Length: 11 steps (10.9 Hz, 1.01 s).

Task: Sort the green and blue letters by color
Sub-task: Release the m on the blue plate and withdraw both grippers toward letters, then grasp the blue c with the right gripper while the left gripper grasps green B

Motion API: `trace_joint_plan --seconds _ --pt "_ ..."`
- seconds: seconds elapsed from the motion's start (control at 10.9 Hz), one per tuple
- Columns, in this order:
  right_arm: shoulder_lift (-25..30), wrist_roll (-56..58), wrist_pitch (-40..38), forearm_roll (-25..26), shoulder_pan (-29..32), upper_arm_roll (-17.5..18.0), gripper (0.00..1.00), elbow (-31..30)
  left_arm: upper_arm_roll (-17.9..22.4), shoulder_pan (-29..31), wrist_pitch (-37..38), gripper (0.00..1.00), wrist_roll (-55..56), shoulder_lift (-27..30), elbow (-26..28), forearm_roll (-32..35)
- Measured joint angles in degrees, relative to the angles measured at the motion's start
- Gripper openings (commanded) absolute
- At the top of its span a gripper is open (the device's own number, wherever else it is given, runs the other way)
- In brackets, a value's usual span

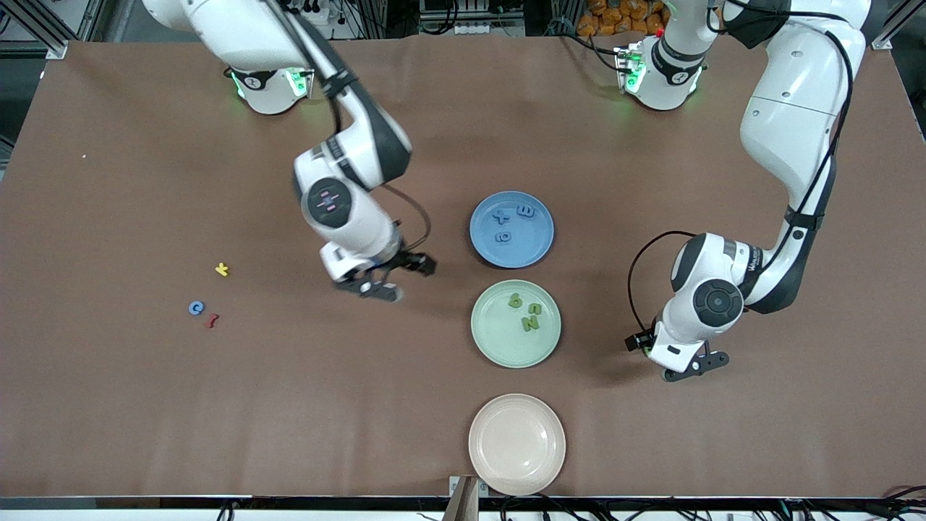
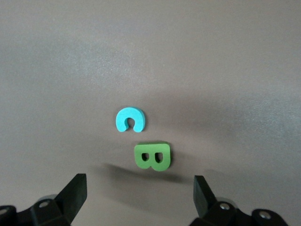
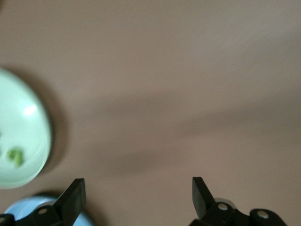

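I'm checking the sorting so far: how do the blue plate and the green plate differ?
The blue plate holds blue letters; the green plate holds green letters. The blue plate lies farther from the front camera than the green plate. Both are round, and each carries three pieces matching its own color.

Robotics lab: brown-covered table (image 1: 145, 405), aluminium framing (image 1: 43, 25), cable bundles (image 1: 463, 18) along edge.

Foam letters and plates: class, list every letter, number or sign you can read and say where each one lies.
"B", green: on the table.
"c", turquoise: beside it.
"c", blue: on the table.
"+": blue plate.
"Z": green plate.
Other pieces and the arm lettering: hard to read.
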State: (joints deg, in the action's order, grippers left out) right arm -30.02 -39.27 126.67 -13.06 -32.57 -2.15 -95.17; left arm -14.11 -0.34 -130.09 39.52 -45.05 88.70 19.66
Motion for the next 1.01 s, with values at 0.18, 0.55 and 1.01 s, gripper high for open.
trace_joint_plan --seconds 0.18,0.55,1.01 --pt "0.69 3.16 -0.67 0.47 6.9 -0.17 1.0 -0.8 -0.08 -0.1 0.07 1.0 -0.82 -1.14 -1.51 0.0" --pt "2.61 7.46 -2.38 4.64 18.12 -2.93 1.0 -3.16 -0.13 -0.1 0.07 1.0 -1.21 -3.38 -3.68 0.0" --pt "3.17 9.26 -0.96 8.1 24.67 -9.89 1.0 -7.99 -0.17 -0.07 0.07 0.74 -1.21 -3.81 -4.03 -0.01"
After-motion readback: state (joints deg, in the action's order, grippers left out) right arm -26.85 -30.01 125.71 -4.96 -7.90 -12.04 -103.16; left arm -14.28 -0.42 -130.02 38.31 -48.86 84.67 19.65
